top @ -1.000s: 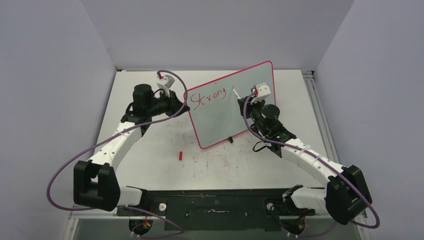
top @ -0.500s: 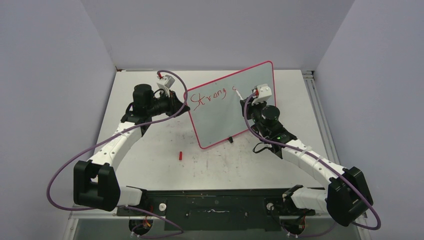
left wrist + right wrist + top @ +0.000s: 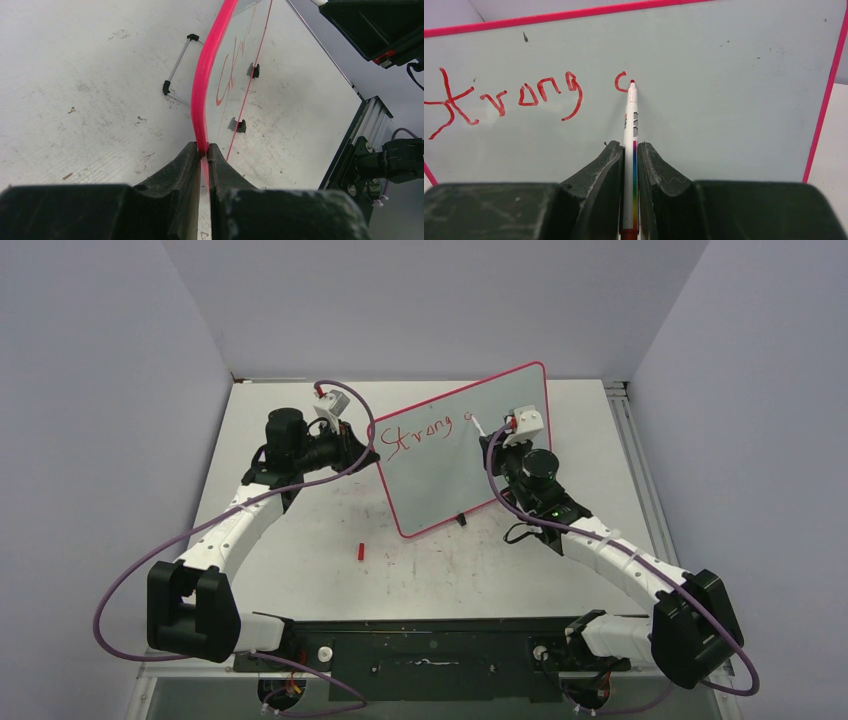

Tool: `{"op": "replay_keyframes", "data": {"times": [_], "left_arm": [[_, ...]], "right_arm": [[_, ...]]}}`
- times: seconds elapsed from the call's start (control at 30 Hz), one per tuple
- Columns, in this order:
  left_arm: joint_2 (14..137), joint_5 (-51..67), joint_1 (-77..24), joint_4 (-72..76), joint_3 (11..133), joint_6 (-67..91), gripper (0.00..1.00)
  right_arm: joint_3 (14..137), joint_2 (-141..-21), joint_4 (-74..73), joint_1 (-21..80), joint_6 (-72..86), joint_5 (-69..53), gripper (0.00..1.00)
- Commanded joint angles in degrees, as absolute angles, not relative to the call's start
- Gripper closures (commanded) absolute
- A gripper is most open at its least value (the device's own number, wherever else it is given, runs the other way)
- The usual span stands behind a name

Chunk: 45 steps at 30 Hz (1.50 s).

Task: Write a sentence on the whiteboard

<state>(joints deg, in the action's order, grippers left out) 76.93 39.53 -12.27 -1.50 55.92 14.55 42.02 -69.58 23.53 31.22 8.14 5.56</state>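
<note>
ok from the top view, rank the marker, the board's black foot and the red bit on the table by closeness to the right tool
1. marker: gripped in the right tool.
2. black foot: under the whiteboard's near edge.
3. small red piece: on the table, farthest left.

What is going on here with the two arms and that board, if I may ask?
The left gripper is shut on the pink rim of the whiteboard, steadying it upright on the table. The right gripper is shut on a marker, with its red tip at the board's face. The red lettering reads "Strong", plus one curved stroke beside the tip. A small red piece lies on the table.
</note>
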Motion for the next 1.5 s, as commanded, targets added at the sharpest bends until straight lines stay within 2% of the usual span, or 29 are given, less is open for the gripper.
{"op": "replay_keyframes", "data": {"times": [0.0,1.0,1.47], "left_arm": [[75.36,41.34,-12.32,-1.51,57.10,14.33,1.00],[75.24,41.37,-12.33,-1.49,57.11,14.41,1.00],[75.16,41.37,-12.46,-1.32,56.93,14.59,1.00]], "right_arm": [[45.08,-70.39,27.71,31.67,7.83,5.19,0.95],[39.87,-68.51,26.15,31.68,9.05,6.80,0.95],[42.63,-69.02,26.58,31.64,8.37,10.49,0.95]]}}
